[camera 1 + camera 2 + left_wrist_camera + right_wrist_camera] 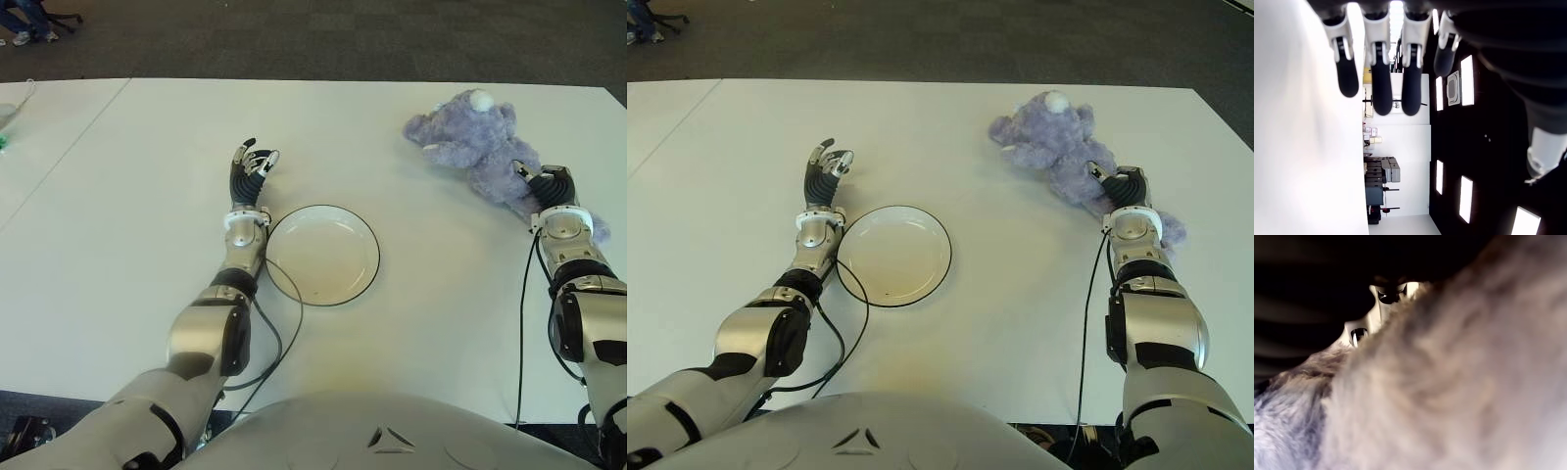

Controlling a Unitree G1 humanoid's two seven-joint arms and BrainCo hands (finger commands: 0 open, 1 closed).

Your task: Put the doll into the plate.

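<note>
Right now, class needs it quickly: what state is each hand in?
Left hand: open, holding nothing, beside the plate.
Right hand: on the doll; whether it grips cannot be told.

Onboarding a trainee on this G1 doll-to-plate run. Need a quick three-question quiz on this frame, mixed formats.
1. True or false: the doll already lies in the plate.
2. Which hand is at the doll? A) the left hand B) the right hand C) neither
3. Fill in: the plate sits on the white table, just to the ____ of the left forearm.

Key:
1. False. The doll lies on the table, far to the plate's right.
2. B. Its wrist view is filled with purple fur; the left hand's fingers are spread, holding nothing.
3. right
</note>
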